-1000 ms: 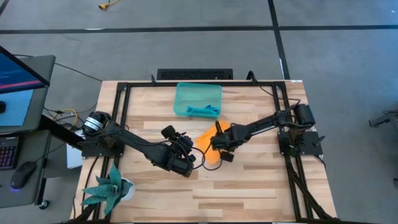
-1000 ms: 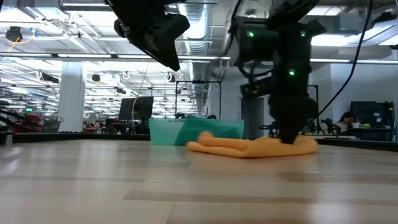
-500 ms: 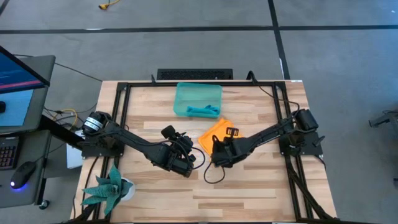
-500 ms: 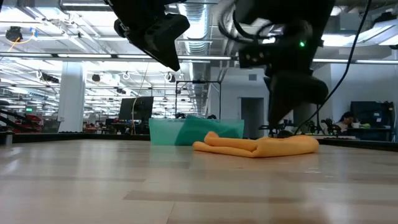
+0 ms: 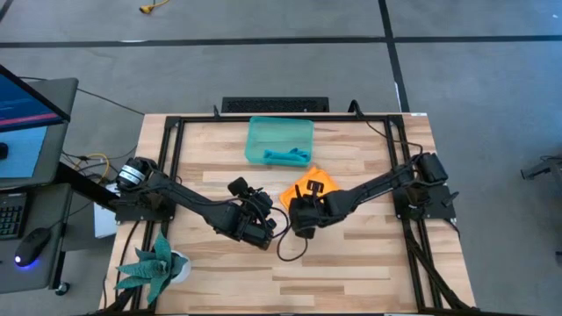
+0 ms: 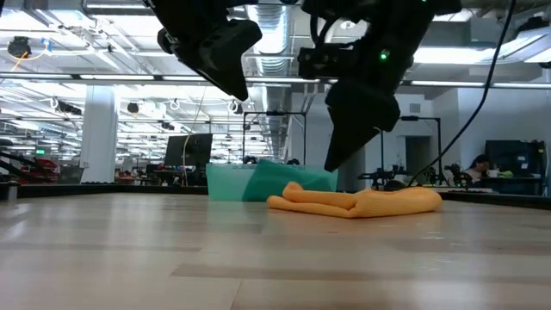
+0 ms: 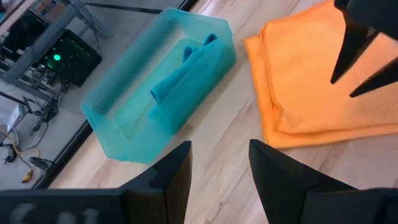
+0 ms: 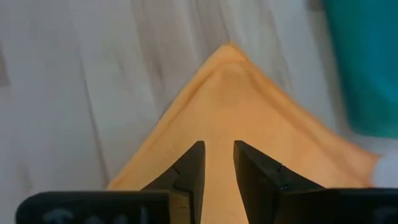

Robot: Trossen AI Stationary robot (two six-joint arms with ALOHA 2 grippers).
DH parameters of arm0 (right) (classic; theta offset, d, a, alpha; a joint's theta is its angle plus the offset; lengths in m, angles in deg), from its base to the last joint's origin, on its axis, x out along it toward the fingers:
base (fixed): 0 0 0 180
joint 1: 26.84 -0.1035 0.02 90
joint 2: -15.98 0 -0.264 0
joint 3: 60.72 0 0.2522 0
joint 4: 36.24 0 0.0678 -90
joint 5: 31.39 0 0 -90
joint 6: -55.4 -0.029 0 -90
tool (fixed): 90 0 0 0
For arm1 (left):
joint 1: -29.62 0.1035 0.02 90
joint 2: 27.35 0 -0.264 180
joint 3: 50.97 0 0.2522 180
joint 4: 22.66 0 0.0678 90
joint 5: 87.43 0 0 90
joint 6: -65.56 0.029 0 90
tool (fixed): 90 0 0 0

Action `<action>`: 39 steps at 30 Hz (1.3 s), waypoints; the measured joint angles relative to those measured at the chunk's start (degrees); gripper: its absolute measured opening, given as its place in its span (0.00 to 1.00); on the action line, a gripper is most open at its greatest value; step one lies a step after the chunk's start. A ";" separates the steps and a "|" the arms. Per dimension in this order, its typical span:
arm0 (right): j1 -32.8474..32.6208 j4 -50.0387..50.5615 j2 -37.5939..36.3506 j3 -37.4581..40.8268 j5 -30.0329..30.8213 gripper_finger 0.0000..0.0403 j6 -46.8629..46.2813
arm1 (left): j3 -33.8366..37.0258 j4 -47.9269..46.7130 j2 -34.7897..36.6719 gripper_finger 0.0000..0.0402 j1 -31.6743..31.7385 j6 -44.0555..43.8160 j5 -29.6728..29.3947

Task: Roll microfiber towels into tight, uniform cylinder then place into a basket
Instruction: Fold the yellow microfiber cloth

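**Two towels, one bin, two arms**

One folded orange-yellow microfiber towel (image 5: 305, 186) lies flat at the high view's centre, soft and layered. One crumpled teal-blue microfiber towel (image 5: 285, 156) sits inside the single translucent teal-green rectangular plastic basket (image 5: 261, 133) just above it. On the pale wooden worktop (image 5: 351, 254), the right gripper (image 5: 305, 195) hovers over the orange towel, jaws slightly parted, empty. The left gripper (image 5: 274, 220) hangs beside, jaws parted, empty.

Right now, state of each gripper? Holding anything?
Left gripper: open, empty, raised over bare table near the basket.
Right gripper: jaws slightly apart, holding nothing, above the orange towel.
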 joint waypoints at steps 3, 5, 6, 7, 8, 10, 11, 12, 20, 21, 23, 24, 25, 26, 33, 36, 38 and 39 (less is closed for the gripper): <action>0.44 -2.08 0.00 0.87 -2.49 0.27 -0.37 | 0.00 0.02 0.00 0.38 0.02 0.00 -0.02; 0.65 -2.83 0.02 1.43 -3.92 0.27 -0.41 | 0.00 0.02 0.00 0.38 0.01 0.00 0.00; 0.68 -2.96 0.02 1.46 -4.58 0.27 -0.39 | -0.01 0.04 0.00 0.38 0.00 0.01 0.00; 0.68 -3.00 0.02 1.46 -5.36 0.27 -0.43 | -0.02 0.09 0.00 0.38 0.00 0.01 0.00; 0.66 -2.98 0.02 1.46 -6.06 0.27 -0.51 | -0.02 0.09 0.00 0.38 0.00 0.02 0.00; 0.61 -2.96 0.02 1.46 -7.31 0.27 -1.02 | -0.02 0.09 0.00 0.38 0.00 0.00 0.02; 0.61 -2.93 0.02 1.46 -7.84 0.27 -1.35 | -0.02 0.11 0.00 0.38 0.00 -0.13 0.02; 0.61 -2.85 0.02 1.46 -8.59 0.27 -1.62 | -0.02 0.11 0.00 0.38 0.00 -0.26 0.02; 0.15 -2.63 0.02 1.46 -13.21 0.27 -2.05 | -0.02 0.15 0.00 0.38 0.00 -0.36 0.47; 0.15 -2.63 0.02 1.46 -13.29 0.27 -2.05 | -0.03 0.02 0.00 0.38 0.00 -0.25 1.23; 0.15 -2.61 0.02 1.46 -13.29 0.27 -2.05 | -0.04 -0.57 0.00 0.38 0.00 0.43 3.90; 0.17 -2.57 0.02 1.46 -13.27 0.27 -2.03 | -0.04 -1.02 0.00 0.38 -0.10 0.40 5.19; 0.17 -2.56 0.04 1.49 -13.16 0.27 -2.03 | -0.04 -1.60 0.00 0.38 -0.20 0.02 6.07; 0.19 -2.59 0.04 1.49 -13.11 0.27 -2.03 | -0.04 -2.22 0.00 0.38 -0.30 -0.45 6.49; 0.50 -2.85 1.48 1.52 -12.91 0.27 -1.90 | -0.07 -9.72 0.00 0.38 -0.31 -7.18 7.74; 0.72 -3.69 3.38 1.35 -12.98 0.27 -1.33 | -0.07 -11.90 -0.01 0.38 -0.26 -10.00 9.49; 1.10 -3.13 4.95 1.49 -13.17 0.27 -0.04 | -0.07 -12.35 -0.02 0.38 -0.26 -10.62 9.77; 1.35 -3.52 5.59 1.22 -13.39 0.27 0.35 | -0.07 -12.17 -0.02 0.38 -0.28 -10.60 9.77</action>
